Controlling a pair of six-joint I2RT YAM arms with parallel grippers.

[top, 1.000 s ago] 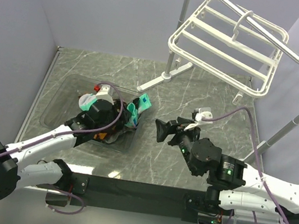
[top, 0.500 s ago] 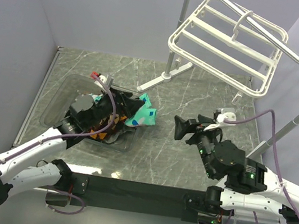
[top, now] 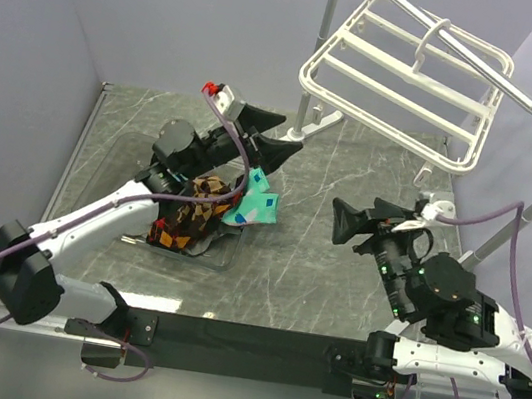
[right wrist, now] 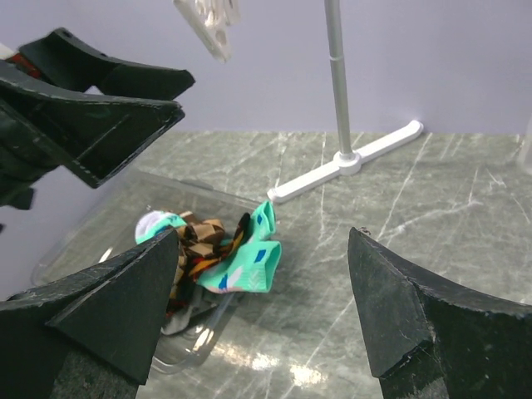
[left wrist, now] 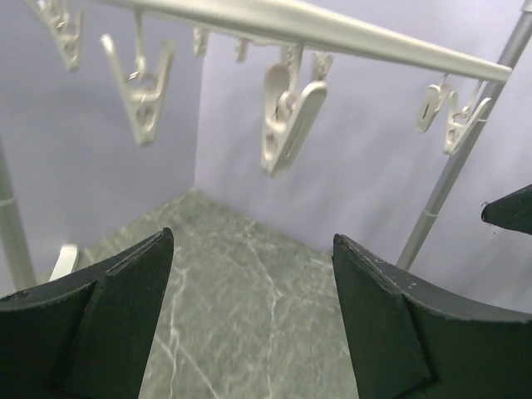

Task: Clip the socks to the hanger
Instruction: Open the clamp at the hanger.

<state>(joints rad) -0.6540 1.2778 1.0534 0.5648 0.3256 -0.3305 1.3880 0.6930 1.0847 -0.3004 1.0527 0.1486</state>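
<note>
Progress looks nil to us: nearest, the right gripper (top: 345, 226) gapes empty, well to the right of the clear tray (top: 120, 152) where the argyle socks (top: 192, 216) lie heaped. We see the mint sock (top: 253, 203) draped over that tray's rim, its long axis running near-to-far, far end toward the stand (top: 302, 129). Beyond, the left gripper (top: 280, 134) hangs wide and empty below the hanger (top: 389, 128), whose visible clips are bare.

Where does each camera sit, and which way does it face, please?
Top external: above and behind, looking down at the table, socks and hanger; both arms show.
Left wrist: on the left arm, facing up at the hanger's clips; its open jaws frame the bottom.
Right wrist: on the right arm, facing across the table to the socks; its open jaws frame them.
Shared: top and right wrist both show the socks and left jaws.
</note>
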